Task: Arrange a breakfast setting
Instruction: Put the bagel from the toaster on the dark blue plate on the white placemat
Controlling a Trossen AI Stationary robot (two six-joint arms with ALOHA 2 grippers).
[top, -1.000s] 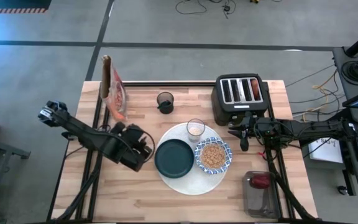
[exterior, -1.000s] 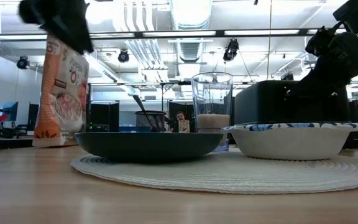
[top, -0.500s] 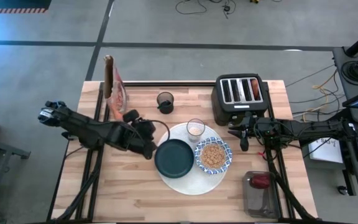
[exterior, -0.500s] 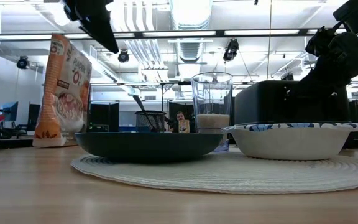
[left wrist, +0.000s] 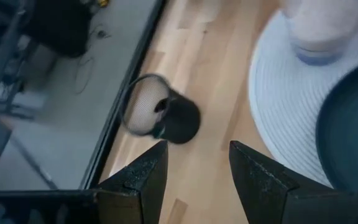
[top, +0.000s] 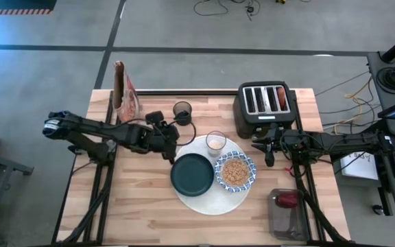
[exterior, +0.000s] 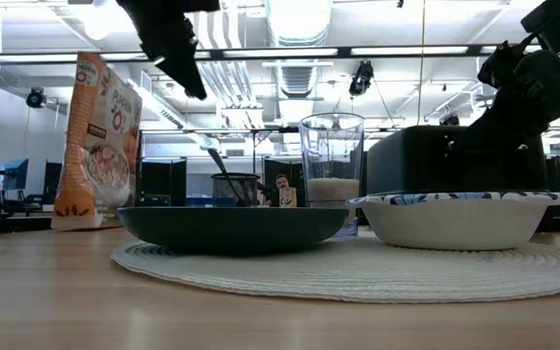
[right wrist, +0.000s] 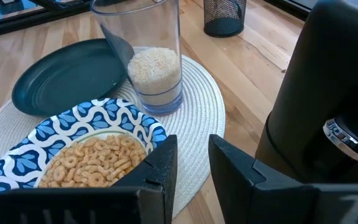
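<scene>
A round white mat [top: 208, 199] lies mid-table. On it sit a dark green plate [top: 191, 173], a blue-and-white bowl [top: 235, 171] of cereal rings and a clear glass [top: 216, 142] with white grains in its bottom. My left gripper [top: 170, 145] hovers open above the table between the plate and a black mesh cup [left wrist: 166, 117], its fingers empty. My right gripper [right wrist: 192, 160] stands open and empty beside the black toaster [top: 265, 103], pointing at the bowl [right wrist: 86, 155]. A red apple [top: 286, 200] lies in a clear box at the near right.
A cereal bag [top: 124, 100] stands upright at the far left. A thin handle [exterior: 218, 163] sticks out of the mesh cup [top: 182, 112]. A reddish thing [top: 280, 96] sits in one toaster slot. Bare wood lies near and left of the mat.
My left gripper has swung from beside the plate's left rim toward the table's far edge and a little right, closing on the mesh cup, and has rolled about its own axis. Its fingers stay open. My right arm has kept still.
</scene>
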